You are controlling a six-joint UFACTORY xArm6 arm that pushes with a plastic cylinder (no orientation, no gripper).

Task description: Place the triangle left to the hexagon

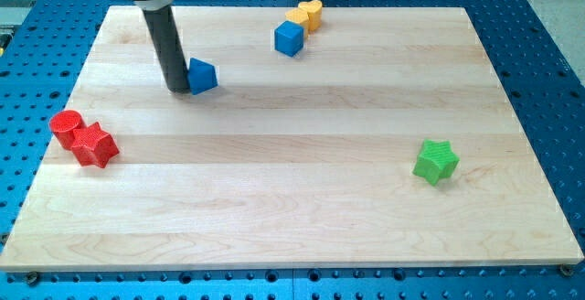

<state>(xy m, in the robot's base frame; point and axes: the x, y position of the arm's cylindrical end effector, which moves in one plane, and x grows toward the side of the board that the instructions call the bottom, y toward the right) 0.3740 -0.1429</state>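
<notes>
Blue triangle point(202, 76) against my tip point(177, 89)

– How many blocks sit on the worktop point(302, 208)?

– Seven. I count them by colour.

– How many are blue?

– Two. One is the blue triangle point(202, 76). One is the blue cube point(289, 38).

– And red?

– Two again. One is the red round block point(66, 129). One is the red star point(94, 144).

– Any yellow ones?

– Two. One is the yellow heart point(313, 11). One is the yellow hexagon point(298, 16), partly hidden behind the cube.

– Green?

– Just one, the green star point(435, 161).

– How many stars in all?

– Two stars, one red and one green.

– How many rods?

– One dark rod, with one end, my tip point(177, 89).
</notes>
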